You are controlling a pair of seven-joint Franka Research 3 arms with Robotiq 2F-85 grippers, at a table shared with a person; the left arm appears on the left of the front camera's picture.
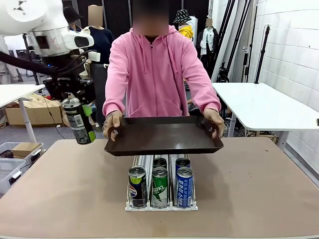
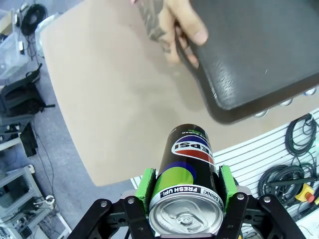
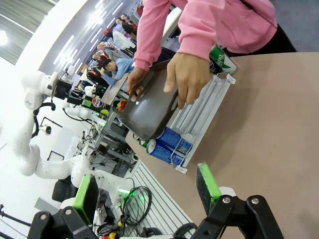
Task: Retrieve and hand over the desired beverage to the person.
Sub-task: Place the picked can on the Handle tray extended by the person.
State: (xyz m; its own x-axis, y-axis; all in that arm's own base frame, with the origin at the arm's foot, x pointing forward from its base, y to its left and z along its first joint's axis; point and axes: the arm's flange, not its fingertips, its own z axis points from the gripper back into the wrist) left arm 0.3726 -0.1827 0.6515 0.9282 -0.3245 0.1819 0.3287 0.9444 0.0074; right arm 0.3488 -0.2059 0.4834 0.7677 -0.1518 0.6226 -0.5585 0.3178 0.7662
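Your left gripper (image 1: 79,114) is clasping a black-and-green Pepsi can (image 1: 79,127) aloft, left of the tray (image 1: 164,135) held by the person (image 1: 152,69). Its long axis is standing near-upright, lid uppermost. Your right gripper (image 3: 147,191) is hanging open

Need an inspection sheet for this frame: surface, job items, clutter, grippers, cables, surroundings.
Surface: tan table, carrying a rack near its front edge.
Job's things: black Pepsi can in the air, left of the tray. The person holds a dark tray in both hands above the rack. The rack cans are black, green and blue in front, with more behind.
Clutter: nothing seen.
Grippers: left gripper shut on the Pepsi can. The right gripper is open and empty, above the table.
Cables: cable coils on a slatted panel beyond the table edge.
Surroundings: white table, cardboard box.
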